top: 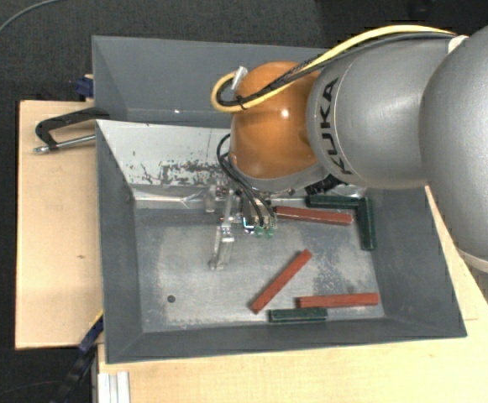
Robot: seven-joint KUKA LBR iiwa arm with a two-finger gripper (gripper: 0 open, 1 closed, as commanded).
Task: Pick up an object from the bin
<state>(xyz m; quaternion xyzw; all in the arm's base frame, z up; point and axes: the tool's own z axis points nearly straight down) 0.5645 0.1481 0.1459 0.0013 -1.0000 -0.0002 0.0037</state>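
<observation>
The fingers [219, 263] are seen as a slim metal piece pointing down at bare floor, a little left of the middle of the grey metal bin [118, 250]. Whether they are open or closed cannot be told, and nothing is seen between them. Above them the orange wrist cover [269, 124] and the grey arm [411, 99] are shown, entering from the bin's right edge and hiding much of the far right corner.

The nearest thing is a red-brown bar [280, 281], laid flat and slanted on the floor to the right of the fingers, towards the near edge and apart from them. Close to the near right corner a second red bar [338, 300] is laid along the near edge, with a dark green bar [297, 315] just beside it at the foot of the near wall. Towards the right edge a third red bar [314, 216] is seen beside the wrist, and a dark green bar [366, 223] is laid at its right end, pointing towards the far edge. Another dark green piece [332, 200] is partly hidden under the arm.
</observation>
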